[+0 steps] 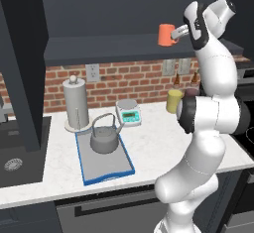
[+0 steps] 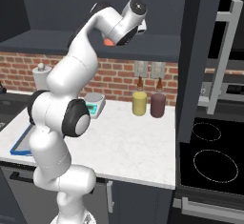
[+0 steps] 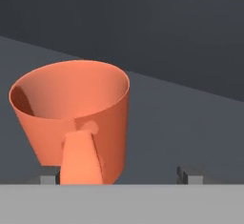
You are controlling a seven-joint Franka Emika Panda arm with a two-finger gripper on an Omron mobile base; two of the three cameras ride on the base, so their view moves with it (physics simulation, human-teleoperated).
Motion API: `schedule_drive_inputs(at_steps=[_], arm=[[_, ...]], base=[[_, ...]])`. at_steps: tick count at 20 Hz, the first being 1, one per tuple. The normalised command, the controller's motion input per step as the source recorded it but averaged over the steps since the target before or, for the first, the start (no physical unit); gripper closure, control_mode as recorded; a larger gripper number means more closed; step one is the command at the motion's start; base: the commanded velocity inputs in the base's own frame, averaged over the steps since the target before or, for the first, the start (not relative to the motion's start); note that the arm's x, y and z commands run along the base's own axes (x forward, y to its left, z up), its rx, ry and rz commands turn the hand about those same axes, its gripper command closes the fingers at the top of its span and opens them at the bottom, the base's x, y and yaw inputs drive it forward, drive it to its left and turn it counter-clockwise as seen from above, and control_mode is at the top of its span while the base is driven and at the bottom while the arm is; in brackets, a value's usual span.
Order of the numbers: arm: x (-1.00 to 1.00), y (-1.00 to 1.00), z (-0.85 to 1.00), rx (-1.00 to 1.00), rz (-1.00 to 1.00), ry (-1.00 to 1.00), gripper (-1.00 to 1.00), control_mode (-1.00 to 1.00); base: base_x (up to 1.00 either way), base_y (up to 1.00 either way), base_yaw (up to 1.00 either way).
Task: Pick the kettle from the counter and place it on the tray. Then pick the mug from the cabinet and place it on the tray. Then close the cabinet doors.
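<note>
On the table [image 1: 163, 143] sits one blue-rimmed tray [image 1: 106, 171], and one kettle [image 1: 104, 137] stands on the tray's far half. One orange mug [image 1: 166, 34] stands upright on the cabinet [image 1: 99, 48] shelf, at about one o'clock from the kettle. One end effector [image 1: 181, 30] reaches it from the right, at the handle side. Its two fingertips [image 3: 190, 174] stand wide apart in the hand view, the mug's handle rising just beside the left one; whether they touch the mug cannot be told.

From the left base view come one paper-towel holder [image 1: 76, 103], one small scale [image 1: 128, 111] and a yellow canister [image 1: 174, 100]. From the right base view come both canisters side by side, yellow and maroon [image 2: 157, 105], plus one open cabinet door [image 2: 198, 51] and a stove [image 2: 209, 156] at three o'clock.
</note>
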Motion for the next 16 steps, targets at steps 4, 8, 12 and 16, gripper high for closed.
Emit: schedule_drive_inputs(at_steps=[4, 8, 12, 16], arm=[[0.05, 0.04, -0.02, 0.0, 0.0, 0.0, 1.0, -1.0], [-0.07, 0.04, 0.0, 0.0, 0.02, -0.01, 1.0, -1.0], [-0.33, 0.04, 0.0, 0.0, 0.05, -0.06, 1.0, -1.0], [-0.46, 0.2, 0.0, 0.0, 0.08, -0.07, 1.0, -1.0]], base=[[0.0, 0.0, 0.0], [0.0, 0.0, 0.0], [0.0, 0.0, 0.0], [0.0, 0.0, 0.0]])
